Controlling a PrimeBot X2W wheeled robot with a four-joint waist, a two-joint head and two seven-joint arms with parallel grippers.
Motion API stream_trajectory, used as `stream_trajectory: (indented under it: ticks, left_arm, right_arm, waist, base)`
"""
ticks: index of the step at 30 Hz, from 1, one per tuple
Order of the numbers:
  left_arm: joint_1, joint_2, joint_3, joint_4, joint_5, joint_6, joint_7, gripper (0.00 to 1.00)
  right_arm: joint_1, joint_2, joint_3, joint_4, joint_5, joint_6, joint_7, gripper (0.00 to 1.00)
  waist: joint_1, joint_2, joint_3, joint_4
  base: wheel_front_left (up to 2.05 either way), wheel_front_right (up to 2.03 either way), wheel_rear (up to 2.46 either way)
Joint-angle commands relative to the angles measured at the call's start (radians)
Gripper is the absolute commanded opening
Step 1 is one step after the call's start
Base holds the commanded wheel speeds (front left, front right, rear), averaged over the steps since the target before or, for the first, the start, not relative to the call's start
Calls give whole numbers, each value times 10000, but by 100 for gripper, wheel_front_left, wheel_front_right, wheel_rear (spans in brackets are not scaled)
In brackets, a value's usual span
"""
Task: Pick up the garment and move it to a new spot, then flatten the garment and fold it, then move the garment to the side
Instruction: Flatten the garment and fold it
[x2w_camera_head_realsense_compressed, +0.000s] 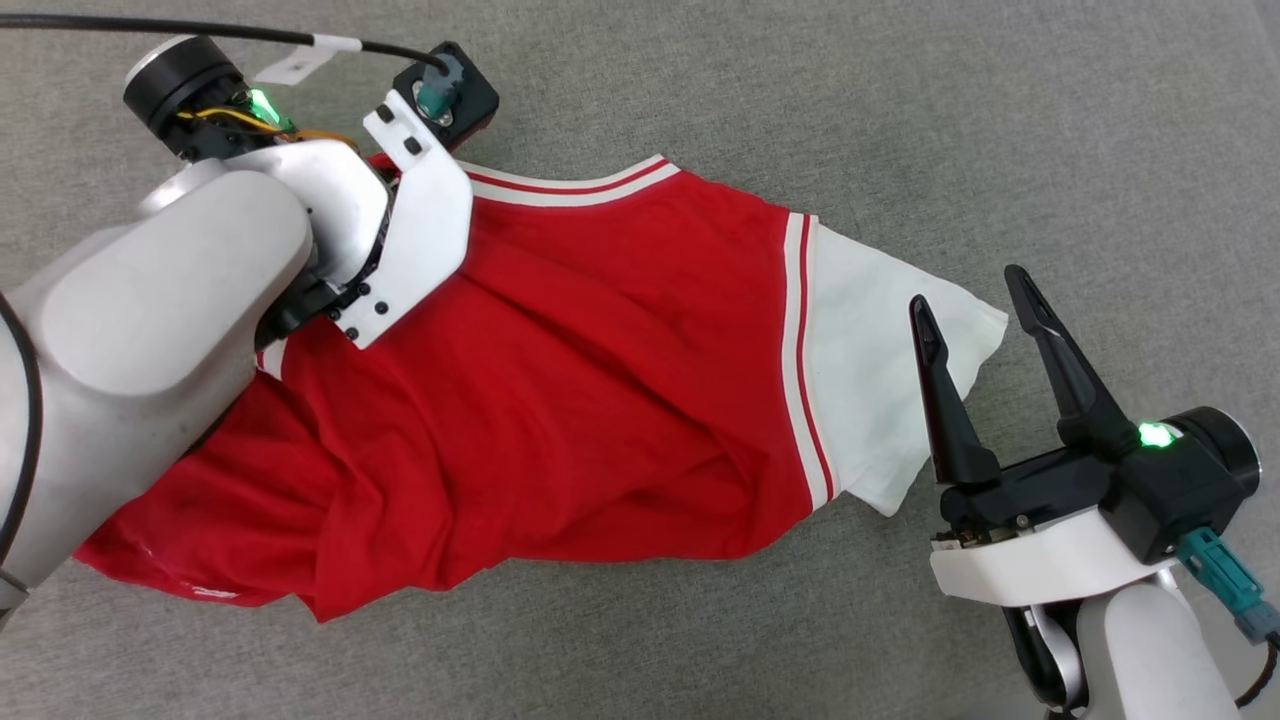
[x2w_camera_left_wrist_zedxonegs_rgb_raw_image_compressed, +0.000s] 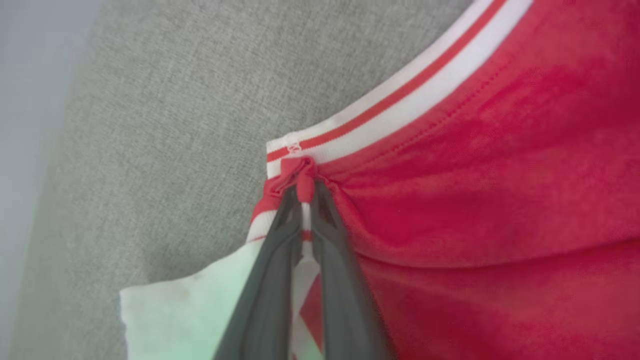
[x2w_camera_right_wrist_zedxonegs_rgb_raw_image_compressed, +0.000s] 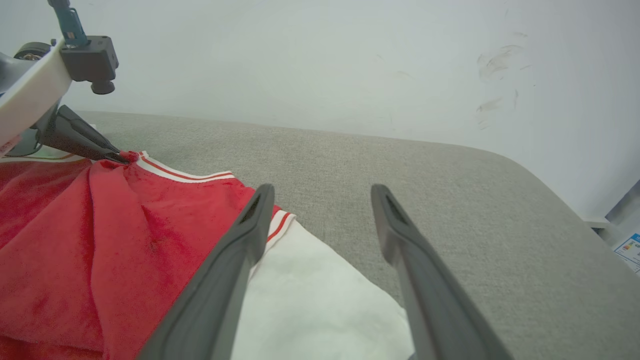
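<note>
Pinching a little bunch of red fabric right where the striped collar trim (x2w_camera_left_wrist_zedxonegs_rgb_raw_image_compressed: 400, 100) ends, the left pincer (x2w_camera_left_wrist_zedxonegs_rgb_raw_image_compressed: 305, 192) is shut tight on the garment (x2w_camera_head_realsense_compressed: 600, 380). You can see the cloth puckered up between the two dark tips in the left wrist view. In the head view that arm's wrist covers the grip itself, up at the shirt's top left corner. The garment lies spread out but pretty wrinkly on the grey padded surface (x2w_camera_head_realsense_compressed: 1000, 120). Its red body runs from lower left across the middle, with one white sleeve (x2w_camera_head_realsense_compressed: 880, 340) poking out to the right. The right pincer (x2w_camera_head_realsense_compressed: 967, 290) is spread wide with hold of nothing, sitting at the far edge of that sleeve. One finger (x2w_camera_head_realsense_compressed: 940, 400) is over the white cloth, the other just past its edge over bare grey. It's not actually touching the fabric. The other white sleeve (x2w_camera_left_wrist_zedxonegs_rgb_raw_image_compressed: 175, 310) shows just beside the left pincer in the left wrist view.
</note>
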Motion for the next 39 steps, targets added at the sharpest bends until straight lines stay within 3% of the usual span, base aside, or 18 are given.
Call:
stream_trajectory:
  ticks: [1, 2, 8, 11, 17, 22, 31, 39]
  left_arm:
    - [496, -80, -299, 283, -191, -27, -164, 0]
    - [347, -93, -273, 291, -298, -27, -403, 100]
    - [-565, -70, -160, 233, -1156, -16, -1578, 100]
    - [-902, 66, -163, 48, -1792, -16, -1657, 100]
    - [-830, 588, -166, -744, -3157, -17, 103, 100]
    - [-364, 1073, -170, -1617, -3658, -17, 1552, 100]
    - [1316, 1505, -163, -2898, -3027, -17, 3093, 100]
    - [2426, 1632, -182, -2456, -2635, -17, 2555, 100]
  right_arm:
    - [-90, 35, -11, 6, 19, -11, -18, 100]
    - [-79, 33, -28, 13, -8, -11, -18, 100]
    - [202, 30, -202, 130, -107, -11, -18, 100]
    - [367, 32, -298, 173, -158, -11, -18, 100]
    - [659, 31, -378, 284, -274, -11, -18, 100]
    - [660, 31, -348, 300, -383, -11, -18, 100]
    - [382, 31, -223, 227, -497, -11, -18, 100]
    - [168, 33, 37, 194, -377, -11, -18, 100]
  waist:
    - [0, 0, -138, 116]
    - [0, 0, -220, 184]
    - [0, 0, -1020, 833]
    - [0, 0, -1444, 1200]
    - [0, 0, -2068, 1760]
    - [0, 0, -2264, 1968]
    - [0, 0, -1967, 1910]
    - [0, 0, -1390, 1536]
  base:
    - [0, 0, 0]
    - [0, 0, 0]
    - [0, 0, 0]
    - [0, 0, 0]
    - [0, 0, 0]
    - [0, 0, 0]
    - [0, 0, 0]
    - [0, 0, 0]
